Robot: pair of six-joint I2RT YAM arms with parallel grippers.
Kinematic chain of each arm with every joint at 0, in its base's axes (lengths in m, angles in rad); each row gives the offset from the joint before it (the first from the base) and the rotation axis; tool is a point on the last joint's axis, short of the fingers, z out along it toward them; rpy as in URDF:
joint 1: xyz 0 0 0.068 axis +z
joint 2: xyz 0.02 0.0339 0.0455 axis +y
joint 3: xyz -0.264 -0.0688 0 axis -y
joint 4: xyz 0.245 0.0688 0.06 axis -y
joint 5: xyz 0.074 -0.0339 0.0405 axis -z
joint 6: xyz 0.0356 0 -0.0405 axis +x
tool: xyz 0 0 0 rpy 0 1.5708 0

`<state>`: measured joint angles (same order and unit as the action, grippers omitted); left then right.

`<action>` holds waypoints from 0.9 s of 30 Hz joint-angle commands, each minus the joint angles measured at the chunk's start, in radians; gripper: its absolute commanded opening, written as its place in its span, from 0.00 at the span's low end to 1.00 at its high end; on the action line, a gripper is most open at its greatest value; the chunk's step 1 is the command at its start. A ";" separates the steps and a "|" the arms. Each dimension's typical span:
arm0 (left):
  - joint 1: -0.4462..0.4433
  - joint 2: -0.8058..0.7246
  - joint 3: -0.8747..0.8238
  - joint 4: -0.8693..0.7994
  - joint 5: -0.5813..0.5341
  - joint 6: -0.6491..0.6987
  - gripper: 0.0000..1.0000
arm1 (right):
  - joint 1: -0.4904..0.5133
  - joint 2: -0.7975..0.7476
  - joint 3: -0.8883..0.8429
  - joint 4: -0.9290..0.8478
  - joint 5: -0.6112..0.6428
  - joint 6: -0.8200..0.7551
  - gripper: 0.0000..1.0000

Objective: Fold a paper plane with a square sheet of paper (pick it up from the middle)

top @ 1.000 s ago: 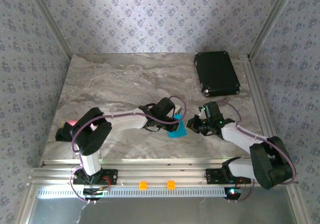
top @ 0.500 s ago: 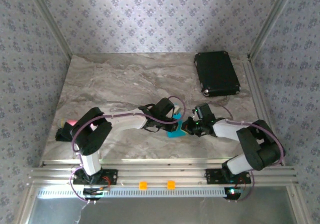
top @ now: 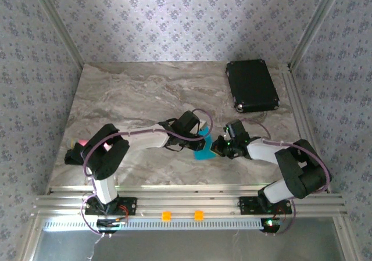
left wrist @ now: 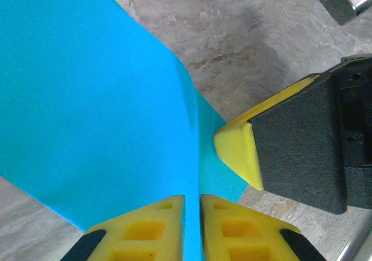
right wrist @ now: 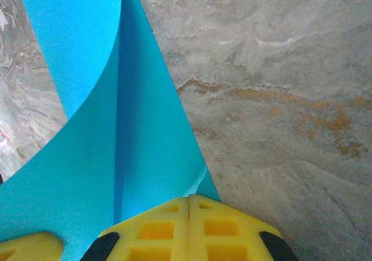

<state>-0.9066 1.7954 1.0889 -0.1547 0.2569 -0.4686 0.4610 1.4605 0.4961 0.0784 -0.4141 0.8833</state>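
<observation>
Above table (top: 116, 98), right fingers (right wrist: 157, 229) pinching cyan paper (right wrist: 145, 156), left fingers (left wrist: 145, 229) barely parted around it

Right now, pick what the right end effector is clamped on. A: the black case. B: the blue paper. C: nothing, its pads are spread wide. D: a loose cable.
B: in the right wrist view the right end effector has its yellow pads pressed together, with the blue paper running out from between them.
</observation>
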 commanded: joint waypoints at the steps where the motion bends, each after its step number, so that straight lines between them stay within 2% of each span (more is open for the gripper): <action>1: 0.006 -0.002 -0.009 0.004 0.034 0.016 0.19 | -0.001 0.026 -0.011 -0.088 0.057 -0.006 0.00; 4: 0.006 -0.001 -0.011 0.004 0.023 0.014 0.18 | 0.001 0.035 -0.004 -0.090 0.050 -0.009 0.00; 10: 0.006 0.005 -0.011 -0.014 -0.017 0.017 0.08 | 0.001 0.039 0.000 -0.097 0.043 -0.013 0.01; 27: 0.020 0.054 -0.017 -0.019 -0.052 0.029 0.08 | 0.000 0.046 0.010 -0.108 0.034 -0.023 0.01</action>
<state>-0.8951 1.8355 1.0836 -0.1604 0.2192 -0.4538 0.4606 1.4738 0.5117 0.0677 -0.4179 0.8814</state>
